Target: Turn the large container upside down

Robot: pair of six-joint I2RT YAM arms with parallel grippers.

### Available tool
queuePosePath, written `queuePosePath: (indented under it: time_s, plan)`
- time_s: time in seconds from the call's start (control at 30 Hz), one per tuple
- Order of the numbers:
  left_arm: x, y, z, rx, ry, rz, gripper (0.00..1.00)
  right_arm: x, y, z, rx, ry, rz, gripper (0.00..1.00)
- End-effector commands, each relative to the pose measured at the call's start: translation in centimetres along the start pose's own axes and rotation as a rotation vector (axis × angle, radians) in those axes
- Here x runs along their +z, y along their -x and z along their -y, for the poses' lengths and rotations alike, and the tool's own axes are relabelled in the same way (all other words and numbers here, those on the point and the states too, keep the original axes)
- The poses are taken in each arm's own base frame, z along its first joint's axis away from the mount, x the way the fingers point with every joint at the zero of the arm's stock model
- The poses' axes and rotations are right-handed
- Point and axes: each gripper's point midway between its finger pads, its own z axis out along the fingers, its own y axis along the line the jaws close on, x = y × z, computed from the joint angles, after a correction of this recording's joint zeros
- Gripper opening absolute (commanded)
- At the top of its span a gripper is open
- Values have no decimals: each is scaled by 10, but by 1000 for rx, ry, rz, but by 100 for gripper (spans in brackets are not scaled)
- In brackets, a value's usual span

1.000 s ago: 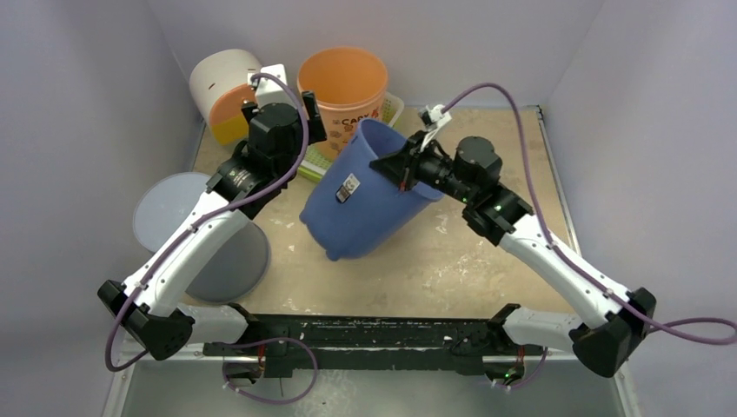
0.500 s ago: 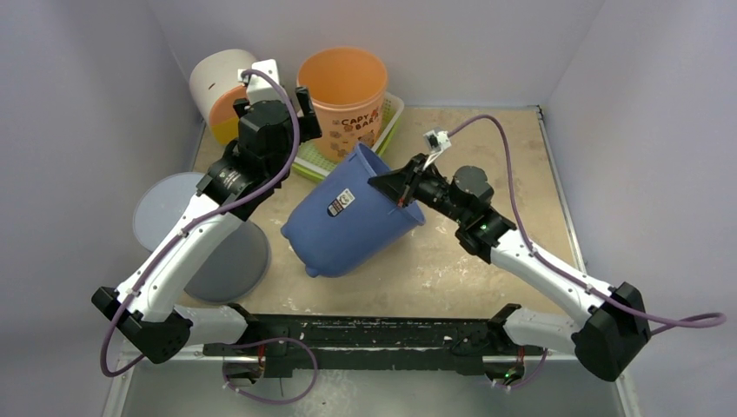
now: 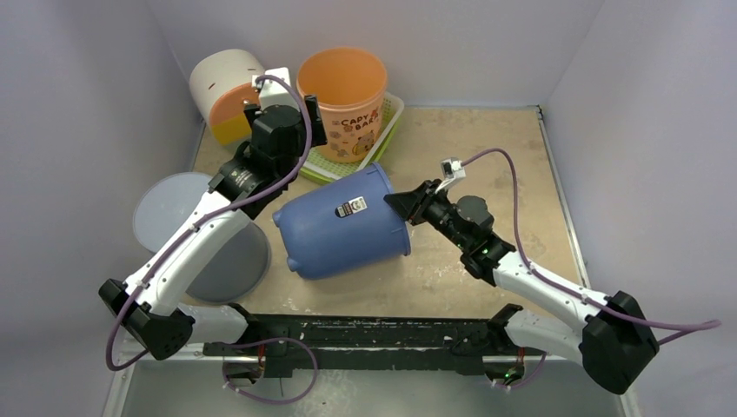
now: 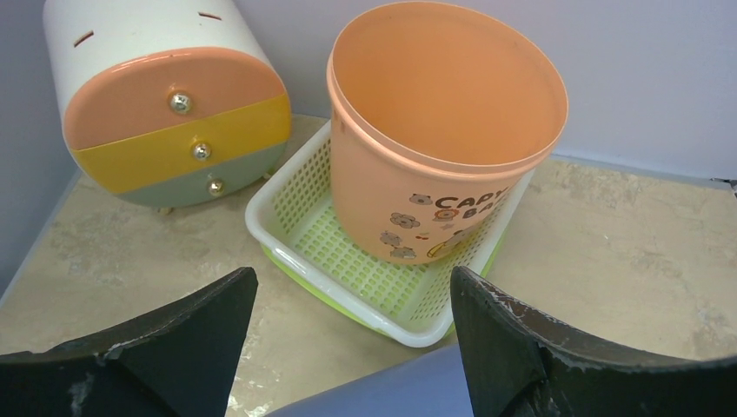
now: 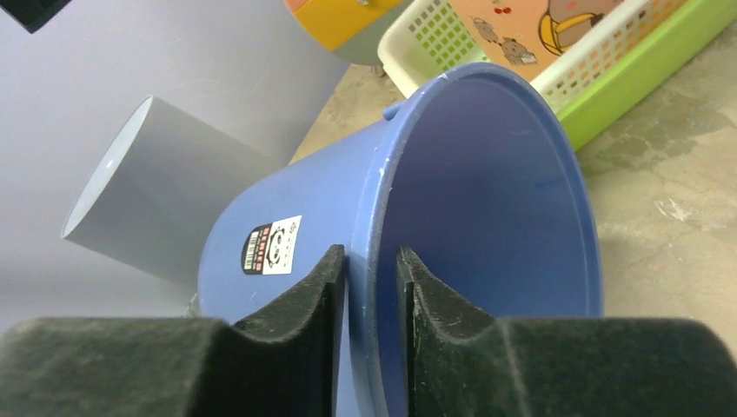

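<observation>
The large container is a blue bucket [image 3: 335, 230] with a barcode sticker. It lies on its side on the table, mouth facing right, base toward the left. My right gripper [image 3: 398, 202] is at the mouth, one finger outside the rim and one inside. In the right wrist view the rim [image 5: 382, 217] runs between the fingers of the right gripper [image 5: 369, 254], with a thin gap on each side, so the grip is slack. My left gripper [image 3: 287, 117] hovers behind the bucket, wide open and empty. A strip of the blue bucket [image 4: 382, 395] shows under the left gripper [image 4: 352, 274].
An orange bucket [image 3: 343, 91] stands in a green and white basket [image 3: 388, 122] at the back. A white drawer unit [image 3: 222, 82] sits at the back left. A grey cylinder [image 3: 195, 230] lies left of the blue bucket. Walls close three sides.
The blue bucket has come down from a tilted hold in the air to lie on the table. My right gripper moved down with it and loosened on the rim. The left arm barely shifted.
</observation>
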Motion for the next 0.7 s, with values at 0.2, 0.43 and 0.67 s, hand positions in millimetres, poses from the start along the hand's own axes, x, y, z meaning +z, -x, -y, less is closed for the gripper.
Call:
queuePosePath:
  time_s: [0.2, 0.43, 0.67]
  plan:
    - [5, 2, 3, -39, -4, 25, 79, -8, -32, 20, -120, -68, -176, 35]
    - [2, 5, -1, -44, 3, 32, 79, 0, -45, -10, -71, 133, -217, 0]
    - [-8, 24, -7, -49, 12, 52, 79, -3, -27, -57, -42, 382, -162, 0]
